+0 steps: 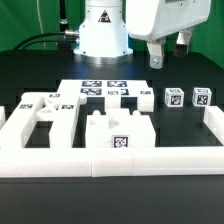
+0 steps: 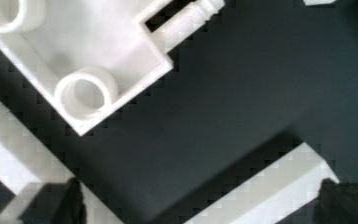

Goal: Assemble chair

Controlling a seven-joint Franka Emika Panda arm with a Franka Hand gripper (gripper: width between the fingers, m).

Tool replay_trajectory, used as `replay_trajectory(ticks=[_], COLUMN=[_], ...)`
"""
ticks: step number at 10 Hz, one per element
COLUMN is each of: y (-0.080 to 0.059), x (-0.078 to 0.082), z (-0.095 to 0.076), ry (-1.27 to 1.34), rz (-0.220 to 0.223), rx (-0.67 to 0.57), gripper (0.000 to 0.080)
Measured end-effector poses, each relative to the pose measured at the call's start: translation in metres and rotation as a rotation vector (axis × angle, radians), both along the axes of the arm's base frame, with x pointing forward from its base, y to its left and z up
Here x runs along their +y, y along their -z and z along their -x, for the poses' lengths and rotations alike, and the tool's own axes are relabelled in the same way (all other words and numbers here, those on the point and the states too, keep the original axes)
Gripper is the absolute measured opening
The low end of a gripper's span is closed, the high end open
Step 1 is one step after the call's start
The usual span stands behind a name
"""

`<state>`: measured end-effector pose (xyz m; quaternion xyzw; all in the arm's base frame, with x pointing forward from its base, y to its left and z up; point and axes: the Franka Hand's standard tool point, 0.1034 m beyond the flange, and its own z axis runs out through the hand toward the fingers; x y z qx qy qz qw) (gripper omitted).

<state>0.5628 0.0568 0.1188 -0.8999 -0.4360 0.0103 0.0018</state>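
The chair parts are glossy white and lie on the black table. In the exterior view a cross-braced frame (image 1: 36,112) lies at the left and a blocky panel piece (image 1: 120,131) with a tag in the middle. Two small tagged cubes (image 1: 172,98) stand at the right. My gripper (image 1: 169,52) hangs high above the right side of the table, open and empty. It is clear of every part. In the wrist view the gripper (image 2: 194,208) is over bare black table. A white part with a round hole (image 2: 83,72) lies off to one side, and a white strip (image 2: 265,185) runs diagonally under the fingers.
The marker board (image 1: 104,90) lies flat in the middle behind the parts. A long low white rail (image 1: 110,159) runs along the front. The robot base (image 1: 103,30) stands at the back centre, with cables to the exterior view's left.
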Motion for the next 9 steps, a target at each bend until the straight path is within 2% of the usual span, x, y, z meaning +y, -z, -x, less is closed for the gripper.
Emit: replay_trajectory(ticks=[5, 9], y=[0.002, 0.052], x=[-0.001, -0.04], z=[0.0, -0.008], ry=[-0.004, -0.106], rz=[0.0, -0.011], rx=[0.001, -0.019], gripper=[0.0649, 0.0649])
